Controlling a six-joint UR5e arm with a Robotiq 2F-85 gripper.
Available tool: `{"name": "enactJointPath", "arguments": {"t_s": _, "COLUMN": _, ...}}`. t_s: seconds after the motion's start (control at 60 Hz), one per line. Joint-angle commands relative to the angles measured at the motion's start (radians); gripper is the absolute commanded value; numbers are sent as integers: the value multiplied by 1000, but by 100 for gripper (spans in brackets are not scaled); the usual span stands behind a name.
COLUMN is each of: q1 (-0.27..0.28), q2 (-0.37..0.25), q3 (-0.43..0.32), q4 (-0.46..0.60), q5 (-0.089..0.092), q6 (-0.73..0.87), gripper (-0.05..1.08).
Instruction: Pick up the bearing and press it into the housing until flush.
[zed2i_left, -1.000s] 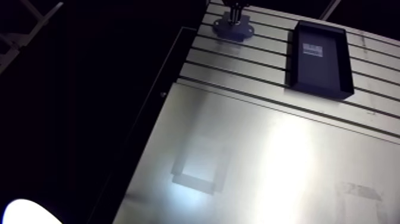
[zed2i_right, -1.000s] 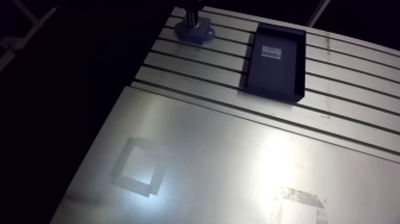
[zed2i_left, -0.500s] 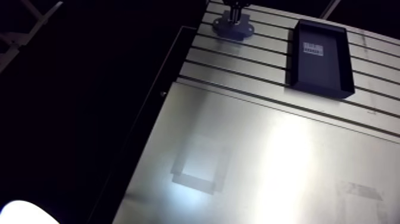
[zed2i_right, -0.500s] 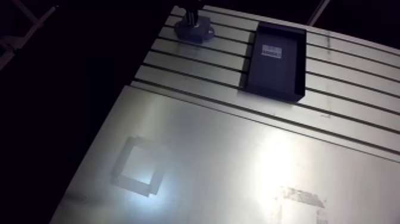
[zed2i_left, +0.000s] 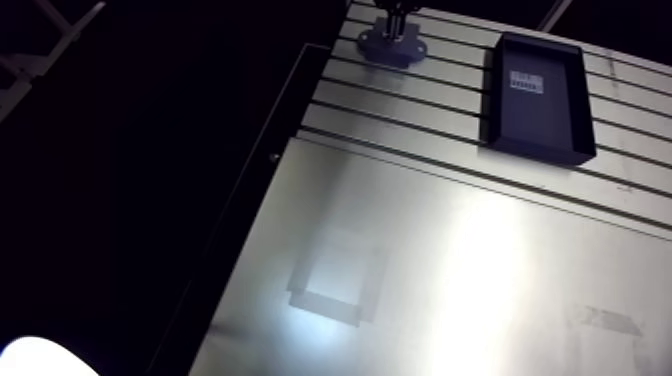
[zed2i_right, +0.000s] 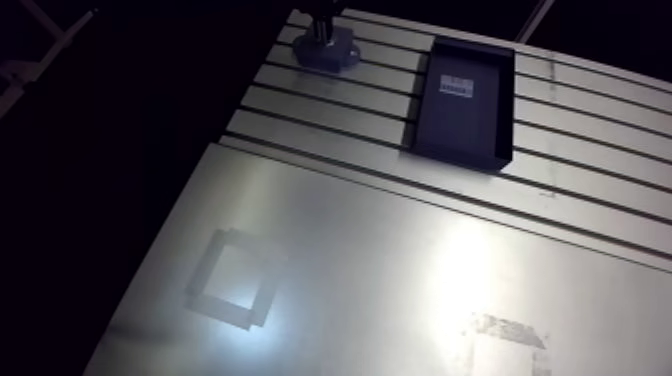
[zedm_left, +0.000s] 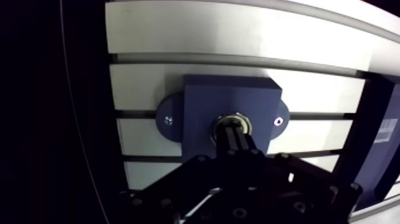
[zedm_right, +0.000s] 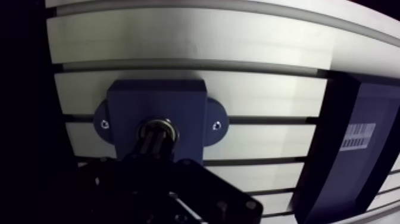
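Hand (zedm_left: 233, 134) closed (fingers seemingly together), tips on bearing (zedm_left: 233, 117) in housing (zedm_left: 226, 95).

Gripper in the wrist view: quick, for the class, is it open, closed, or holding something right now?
Gripper: closed, fingers together, tips down on the bearing sitting in the housing; it is not clamped around anything.

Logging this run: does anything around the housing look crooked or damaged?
Nothing stands out. The bearing sits centred in the housing, which lies square to the table slots; the tray beside it looks intact.
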Motion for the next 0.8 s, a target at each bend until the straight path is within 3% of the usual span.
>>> {"name": "enactJointPath", "arguments": {"t_s": 0.017, "q1": 0, "q2": 1, "q3": 2, "q4": 0, "q5": -3, "q6": 1, "gripper": 89}}
{"name": "enactJointPath", "arguments": {"t_s": 0.583, "q1": 0, "q2": 0, "q3": 2, "q4": 0, "q5": -6, "q6": 0, "gripper": 89}}
{"name": "enactJointPath", "arguments": {"t_s": 0.8, "q1": 0, "q2": -12, "q3": -1, "q4": 0, "q5": 2, "q6": 0, "gripper": 89}}
